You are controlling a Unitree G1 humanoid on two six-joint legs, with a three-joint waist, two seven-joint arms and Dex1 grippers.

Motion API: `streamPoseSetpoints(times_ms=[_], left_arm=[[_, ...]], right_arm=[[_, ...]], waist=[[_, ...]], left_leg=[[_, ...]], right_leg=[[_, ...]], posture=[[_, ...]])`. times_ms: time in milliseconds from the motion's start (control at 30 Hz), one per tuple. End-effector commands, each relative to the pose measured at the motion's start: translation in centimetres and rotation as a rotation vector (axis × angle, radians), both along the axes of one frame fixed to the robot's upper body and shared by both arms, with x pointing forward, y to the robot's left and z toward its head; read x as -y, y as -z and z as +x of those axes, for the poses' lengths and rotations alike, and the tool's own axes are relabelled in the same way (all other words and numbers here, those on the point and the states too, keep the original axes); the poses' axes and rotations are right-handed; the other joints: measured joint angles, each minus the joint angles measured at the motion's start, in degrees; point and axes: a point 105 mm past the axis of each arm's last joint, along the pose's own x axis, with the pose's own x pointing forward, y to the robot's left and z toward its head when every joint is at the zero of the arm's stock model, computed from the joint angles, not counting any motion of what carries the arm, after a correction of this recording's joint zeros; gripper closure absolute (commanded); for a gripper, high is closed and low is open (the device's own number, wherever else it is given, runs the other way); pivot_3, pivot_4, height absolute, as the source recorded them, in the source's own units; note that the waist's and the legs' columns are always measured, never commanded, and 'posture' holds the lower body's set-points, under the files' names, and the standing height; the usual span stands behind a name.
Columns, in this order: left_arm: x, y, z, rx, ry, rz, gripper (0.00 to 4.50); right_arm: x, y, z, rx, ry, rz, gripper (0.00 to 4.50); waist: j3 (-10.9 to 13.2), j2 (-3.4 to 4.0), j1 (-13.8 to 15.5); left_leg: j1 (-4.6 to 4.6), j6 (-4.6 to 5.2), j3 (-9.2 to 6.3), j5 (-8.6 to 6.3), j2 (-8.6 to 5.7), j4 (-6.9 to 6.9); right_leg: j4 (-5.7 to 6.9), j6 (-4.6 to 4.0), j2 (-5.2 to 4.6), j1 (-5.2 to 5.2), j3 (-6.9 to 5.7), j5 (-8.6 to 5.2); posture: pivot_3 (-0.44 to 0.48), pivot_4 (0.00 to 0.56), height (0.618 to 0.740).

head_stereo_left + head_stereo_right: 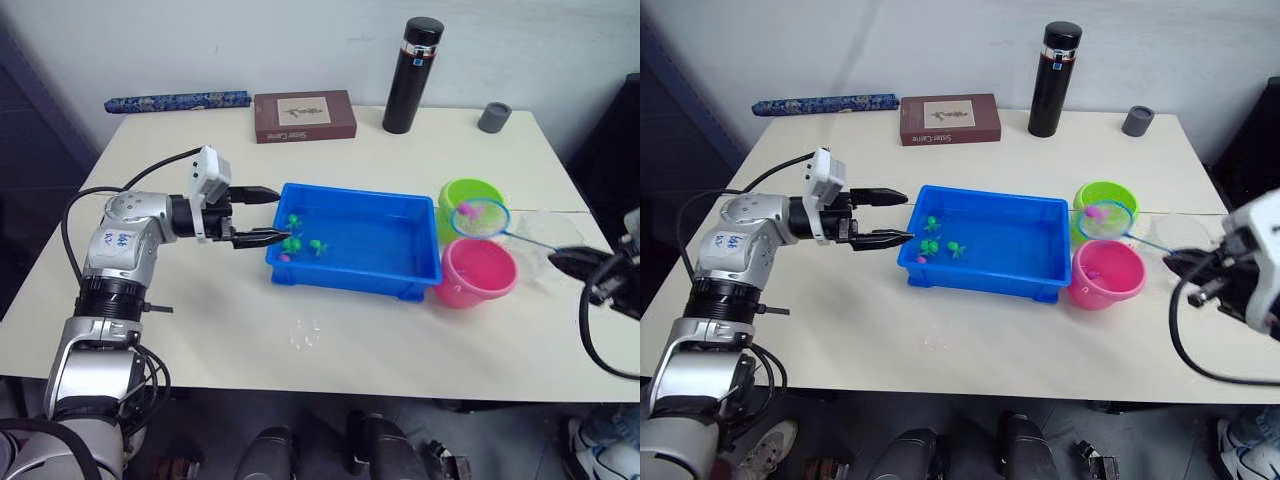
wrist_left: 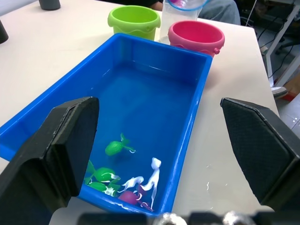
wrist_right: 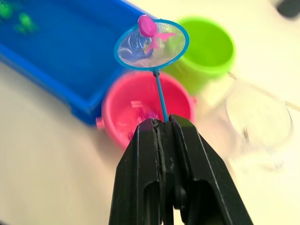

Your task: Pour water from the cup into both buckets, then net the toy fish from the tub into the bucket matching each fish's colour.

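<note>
Right end effector (image 3: 161, 124), clamped tight on the light-blue-rimmed net (image 3: 151, 45), holds its pink plastic fish (image 3: 147, 25) just beyond the round pink plastic bucket (image 3: 140, 110); left end effector (image 1: 262, 215) gapes wide, empty.

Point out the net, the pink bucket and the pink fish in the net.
net (image 3: 152, 45): right wrist view, on its mesh.
pink bucket (image 1: 476, 271): left eye view, on its inner wall.
pink fish (image 3: 146, 26): right wrist view, on its body.

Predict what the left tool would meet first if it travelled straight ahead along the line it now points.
Probably the net: the open left tool points nearly level, well above the tub's walls, towards the net and buckets. Height is hard to judge; it might instead pass just over the net.
</note>
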Motion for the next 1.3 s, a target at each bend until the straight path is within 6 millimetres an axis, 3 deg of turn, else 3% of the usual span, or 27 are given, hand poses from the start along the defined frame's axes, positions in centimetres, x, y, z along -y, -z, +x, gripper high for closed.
streamPoseSetpoints(times_ms=[33, 300, 433, 667, 833, 1000, 1133, 1300], left_arm=[[0.4, -0.7, 0.1, 0.037, 0.028, 0.007, 0.03], [0.4, -0.4, 0.3, 0.032, 0.035, 0.011, 0.03], [0.3, -0.2, 0.3, 0.026, 0.031, 0.015, 0.03], [0.1, -0.1, 0.2, 0.024, 0.026, 0.013, 0.03], [0.1, -0.1, 0.2, 0.023, 0.026, 0.012, 0.03], [0.0, -0.1, 0.3, 0.025, 0.023, 0.011, 0.03], [-1.6, -0.2, 0.1, 0.016, -0.034, 0.002, 0.03], [-3.6, 0.3, -0.4, 0.001, -0.108, 0.014, 0.03]], right_arm=[[-0.1, -1.1, -1.0, 0.087, 0.005, -0.084, 4.50], [0.6, 0.3, 0.2, 0.144, 0.029, -0.359, 4.50], [0.6, 2.2, 0.8, 0.131, -0.044, -0.628, 4.50], [2.1, 2.2, 1.0, 0.182, -0.091, -0.923, 4.50], [2.1, 1.7, 1.2, 0.242, -0.137, -1.070, 4.50], [1.9, 1.1, 1.1, 0.281, -0.118, -1.041, 4.50], [0.0, -1.7, 2.4, 0.398, -0.071, -0.787, 4.50], [-2.3, -2.6, 4.0, 0.381, -0.116, -0.560, 4.50]], waist=[[0.00, 0.00, -0.22], [0.00, 0.00, -0.28], [0.00, -0.01, -0.19], [0.00, -0.01, -0.15], [0.00, -0.01, -0.23], [0.00, -0.01, -0.24], [0.00, -0.01, -0.66], [0.00, -0.01, -1.01]], left_leg=[[0.01, 0.02, 0.02, 0.00, -0.01, 0.02], [0.12, 0.02, 0.06, 0.00, -0.01, 0.05], [0.12, 0.02, 0.07, 0.00, -0.01, 0.07], [0.11, 0.04, 0.09, 0.01, -0.04, 0.15], [0.13, 0.04, 0.11, 0.01, -0.04, 0.15], [0.14, 0.04, 0.10, 0.01, 0.00, 0.15], [0.17, 0.04, 0.13, 0.01, 0.00, 0.22], [0.23, -0.02, 0.08, 0.01, 0.10, 0.19]], right_leg=[[0.01, 0.04, 0.00, 0.01, 0.04, 0.02], [0.02, 0.07, 0.04, 0.07, 0.14, 0.04], [0.01, 0.07, 0.07, 0.07, 0.14, 0.04], [0.01, 0.11, 0.10, 0.11, 0.16, 0.06], [0.01, 0.11, 0.12, 0.12, 0.18, 0.06], [0.02, 0.11, 0.16, 0.12, 0.18, 0.06], [0.06, 0.11, 0.16, 0.13, 0.23, 0.07], [0.19, 0.04, 0.17, 0.12, 0.21, 0.02]], posture=[[0.000, 0.150, 0.740], [0.000, 0.150, 0.740], [0.000, 0.150, 0.740], [0.000, 0.150, 0.740], [0.000, 0.150, 0.740], [0.000, 0.150, 0.740], [0.000, 0.150, 0.740], [0.000, 0.150, 0.740]])
